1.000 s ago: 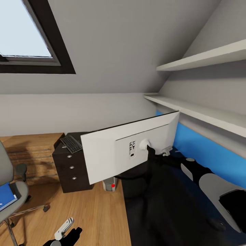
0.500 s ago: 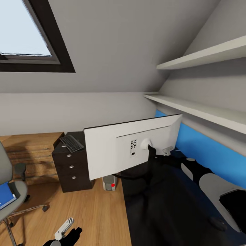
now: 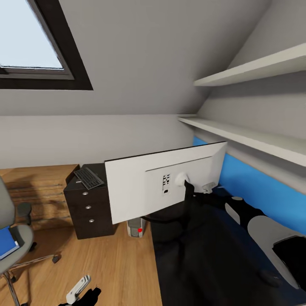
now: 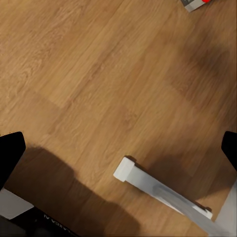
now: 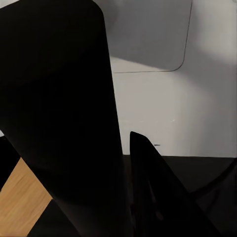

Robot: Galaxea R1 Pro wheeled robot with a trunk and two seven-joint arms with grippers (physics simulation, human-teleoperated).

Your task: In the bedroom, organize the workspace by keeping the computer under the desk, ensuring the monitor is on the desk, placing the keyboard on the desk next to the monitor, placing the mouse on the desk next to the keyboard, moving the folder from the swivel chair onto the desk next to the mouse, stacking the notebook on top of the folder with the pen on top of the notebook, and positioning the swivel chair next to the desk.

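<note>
— Where's the monitor (image 3: 163, 187) from your seat?

— Centre of the head view, white back toward me, top edge sloping up to the right. Its black stand (image 3: 166, 219) is low over the far end of the bench (image 3: 212, 267); I can't tell whether it is resting there or raised.

— And the right tool (image 3: 207, 186)?

— Right of centre, close against the neck of the stand behind the screen. My wrist camera there gives me black shapes against the white back, so I can't tell whether the tool is clamped, together or apart.

— Left tool (image 4: 118, 150)?

— Low at the bottom edge of the head view, left of centre, over bare floor (image 3: 106, 259). On its wrist camera the two black fingertips (image 4: 11, 154) sit at opposite edges of the frame, so it is spread wide and holds nothing.

— The other things?

— The computer (image 3: 137, 228) stands on the floor just below the monitor's lower edge, red dot showing. The keyboard (image 3: 88, 177) lies on a dark drawer cabinet (image 3: 87, 210), left of the monitor. At the left edge is the chair (image 3: 12, 242), with the blue folder (image 3: 6, 243) on its seat. A blue panel (image 3: 255, 182) runs along the bench's back at the right, under two white shelves (image 3: 255, 142).
</note>
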